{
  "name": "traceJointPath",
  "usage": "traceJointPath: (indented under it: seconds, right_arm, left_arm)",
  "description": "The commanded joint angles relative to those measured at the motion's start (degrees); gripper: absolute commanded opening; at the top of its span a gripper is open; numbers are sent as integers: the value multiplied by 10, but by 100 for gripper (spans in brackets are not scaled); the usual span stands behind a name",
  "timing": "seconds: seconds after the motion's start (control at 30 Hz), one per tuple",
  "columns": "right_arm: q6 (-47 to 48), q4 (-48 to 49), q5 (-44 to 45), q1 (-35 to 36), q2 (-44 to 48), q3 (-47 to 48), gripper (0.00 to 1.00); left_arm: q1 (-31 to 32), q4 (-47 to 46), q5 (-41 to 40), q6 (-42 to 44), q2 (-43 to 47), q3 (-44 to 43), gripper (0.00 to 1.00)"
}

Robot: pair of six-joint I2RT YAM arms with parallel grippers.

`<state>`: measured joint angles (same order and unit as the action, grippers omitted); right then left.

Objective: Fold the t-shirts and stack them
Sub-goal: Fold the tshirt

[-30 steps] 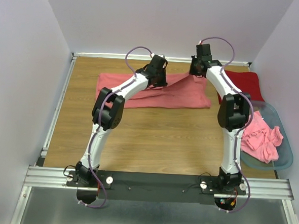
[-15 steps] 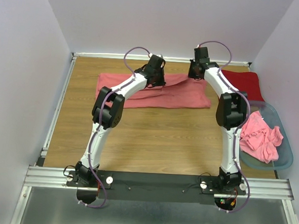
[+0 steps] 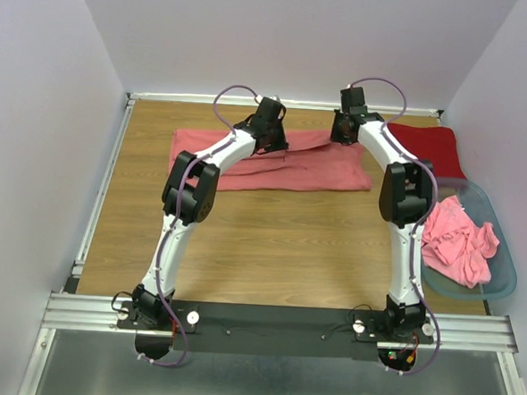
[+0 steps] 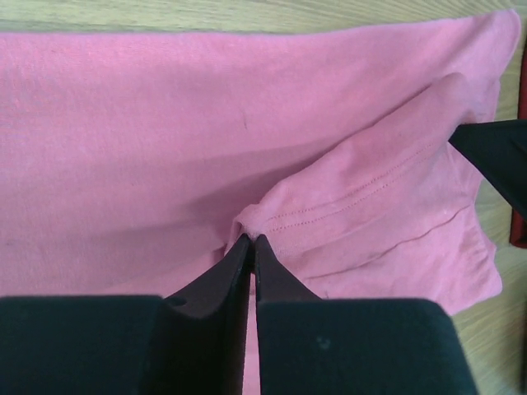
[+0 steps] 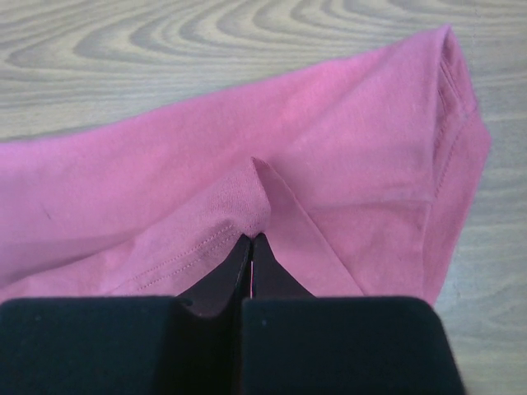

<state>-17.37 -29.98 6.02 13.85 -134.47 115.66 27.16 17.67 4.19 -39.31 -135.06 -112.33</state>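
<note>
A salmon-pink t-shirt (image 3: 314,169) lies spread across the far part of the wooden table (image 3: 270,243). My left gripper (image 3: 269,135) is shut on a pinch of its hemmed edge (image 4: 329,214) near the far side. My right gripper (image 3: 344,131) is shut on another fold of the same shirt (image 5: 247,197) toward its right end. A deep red t-shirt (image 3: 432,147) lies folded at the far right. Several crumpled pink t-shirts (image 3: 458,241) fill the grey-blue basket (image 3: 500,284).
The basket stands at the table's right edge beside the right arm. White walls close in on three sides, and a metal rail (image 3: 103,188) runs along the left edge. Bare wood shows between the shirt and the arm bases.
Both grippers have moved down, lowering the shirt's held edge. The raised fold has dropped lower and flatter.
</note>
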Motion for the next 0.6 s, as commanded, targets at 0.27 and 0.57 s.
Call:
traceJointPath:
  seconds: [0.27, 0.57]
  right_arm:
    - [-48, 10, -58, -3, -58, 67, 36]
    - [-38, 26, -89, -3, -20, 102, 60]
  left_arm:
    - [-20, -47, 27, -48, -20, 12, 46]
    - [-61, -58, -1, -39, 54, 31, 91]
